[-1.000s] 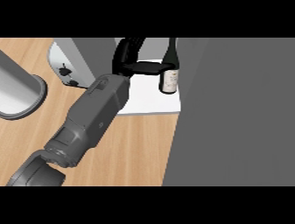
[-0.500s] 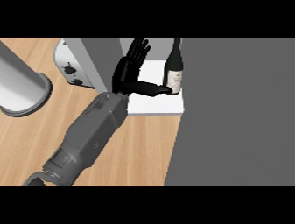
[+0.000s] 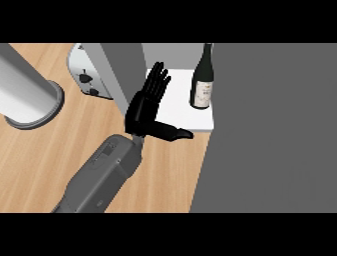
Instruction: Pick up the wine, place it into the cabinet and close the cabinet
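Left hand (image 3: 147, 107), open and empty, sits at nine o'clock of the upright dark glass wine bottle (image 3: 203, 86) on the white cabinet shelf (image 3: 180, 118). Best withdraw toward seven o'clock without brushing it.

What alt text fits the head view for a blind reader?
A dark glass wine bottle with a pale label stands upright on a white cabinet shelf; the robot's black left hand, fingers straight, is left of it, not touching. A large dark grey panel fills the right.
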You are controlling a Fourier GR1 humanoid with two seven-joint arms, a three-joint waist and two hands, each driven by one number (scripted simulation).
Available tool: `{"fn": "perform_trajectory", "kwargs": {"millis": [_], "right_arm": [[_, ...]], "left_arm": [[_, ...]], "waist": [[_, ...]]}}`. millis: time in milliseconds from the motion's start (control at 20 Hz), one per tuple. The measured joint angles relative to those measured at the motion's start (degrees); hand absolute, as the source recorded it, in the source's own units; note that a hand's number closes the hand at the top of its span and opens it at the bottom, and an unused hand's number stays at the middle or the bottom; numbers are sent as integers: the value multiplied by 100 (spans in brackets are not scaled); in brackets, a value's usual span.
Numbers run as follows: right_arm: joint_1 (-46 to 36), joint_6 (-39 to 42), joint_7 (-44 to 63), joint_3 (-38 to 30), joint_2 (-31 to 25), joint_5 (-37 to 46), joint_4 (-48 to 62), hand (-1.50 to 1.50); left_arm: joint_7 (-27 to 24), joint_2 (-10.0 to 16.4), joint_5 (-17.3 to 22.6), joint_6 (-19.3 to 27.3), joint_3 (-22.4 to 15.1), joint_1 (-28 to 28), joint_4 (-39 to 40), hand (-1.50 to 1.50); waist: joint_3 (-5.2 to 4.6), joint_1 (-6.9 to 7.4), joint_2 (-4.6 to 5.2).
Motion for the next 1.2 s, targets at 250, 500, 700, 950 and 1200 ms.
{"fn": "perform_trajectory", "kwargs": {"millis": [250,500,700,950,1200], "right_arm": [[-8,-6,-4,-26,-80,12,-11,-150],[-88,-13,71,-111,-180,26,-22,-150],[-160,154,129,-145,-358,30,-16,-150],[-222,449,102,-38,-509,13,-12,-150],[-214,1018,26,227,-819,-28,4,150]], "left_arm": [[136,148,-76,152,-287,970,-1050,-150],[327,474,-34,87,-430,1816,-2066,-150],[372,749,53,-29,-444,2487,-2800,-150],[304,1071,125,-230,-292,2997,-3253,-150],[165,1477,182,-483,-28,3366,-3567,-150]], "waist": [[1,-6,10],[0,-25,31],[1,-33,43],[0,-66,57],[1,-53,58]]}}
